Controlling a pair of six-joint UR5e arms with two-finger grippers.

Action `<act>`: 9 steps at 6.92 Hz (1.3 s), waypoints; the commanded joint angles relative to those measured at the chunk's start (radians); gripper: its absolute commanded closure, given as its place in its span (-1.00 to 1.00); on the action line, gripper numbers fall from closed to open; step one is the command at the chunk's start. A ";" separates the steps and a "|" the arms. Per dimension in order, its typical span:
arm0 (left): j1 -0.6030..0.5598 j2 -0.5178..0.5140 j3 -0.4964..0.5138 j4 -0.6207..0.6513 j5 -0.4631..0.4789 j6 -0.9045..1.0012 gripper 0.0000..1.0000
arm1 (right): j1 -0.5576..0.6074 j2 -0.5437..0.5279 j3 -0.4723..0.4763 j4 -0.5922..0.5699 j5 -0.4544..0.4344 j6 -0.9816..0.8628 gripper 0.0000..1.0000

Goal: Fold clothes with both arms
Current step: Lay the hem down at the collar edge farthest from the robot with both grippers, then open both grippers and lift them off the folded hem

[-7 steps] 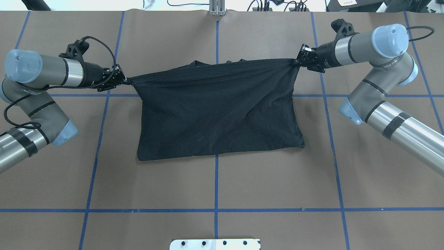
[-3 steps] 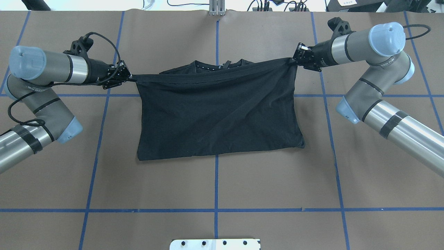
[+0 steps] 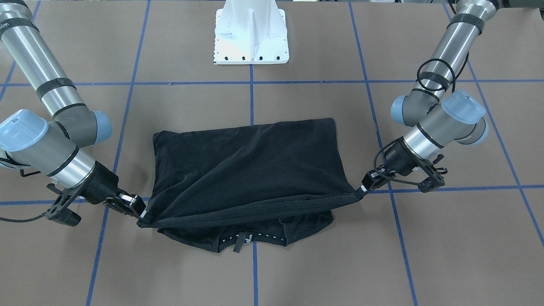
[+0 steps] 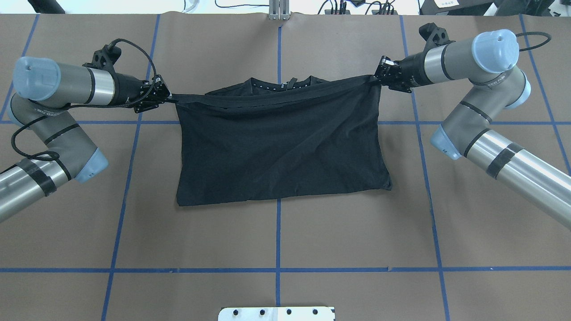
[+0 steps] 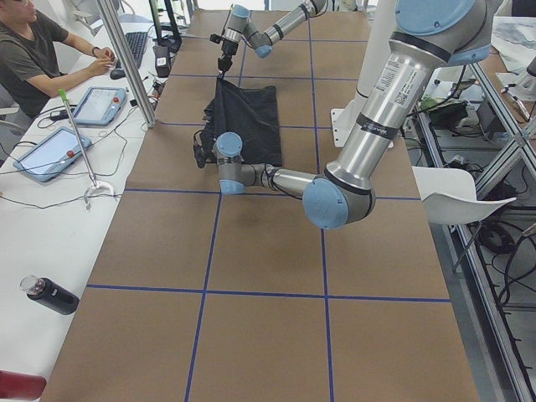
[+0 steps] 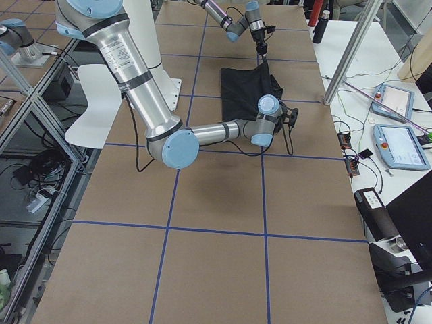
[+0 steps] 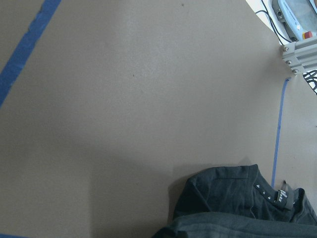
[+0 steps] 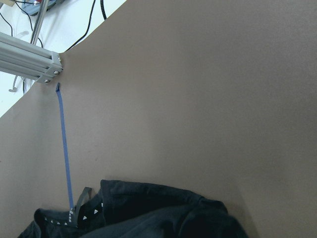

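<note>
The black T-shirt (image 4: pixel 281 147) lies doubled over on the brown table, no logo showing. Its upper layer's edge is stretched in a slight curve between my two grippers, a little above the table. My left gripper (image 4: pixel 167 96) is shut on one end of that edge, and my right gripper (image 4: pixel 377 76) on the other. In the front-facing view the left gripper (image 3: pixel 363 189) is at the right and the right gripper (image 3: pixel 140 216) at the left. The collar (image 3: pixel 250 240) with its tag lies flat beyond the stretched edge. Both wrist views show mostly the bare table and some of the collar (image 7: pixel 247 193), not the fingers.
The white pedestal base (image 3: pixel 251 34) stands on the robot's side of the table. Blue tape lines (image 4: pixel 278 232) cross the brown cover. An aluminium post (image 4: pixel 279 11) stands at the far edge. A person (image 5: pixel 42 50) sits at a side desk with tablets (image 5: pixel 99 105).
Both grippers have shifted slightly inward and toward the far edge with the shirt's edge. The stretched edge is more curved, and more of the collar shows beyond it.
</note>
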 commanded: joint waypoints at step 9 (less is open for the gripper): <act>-0.036 0.013 -0.213 0.193 -0.009 0.000 -0.97 | -0.159 -0.294 0.323 -0.030 0.086 0.021 -1.00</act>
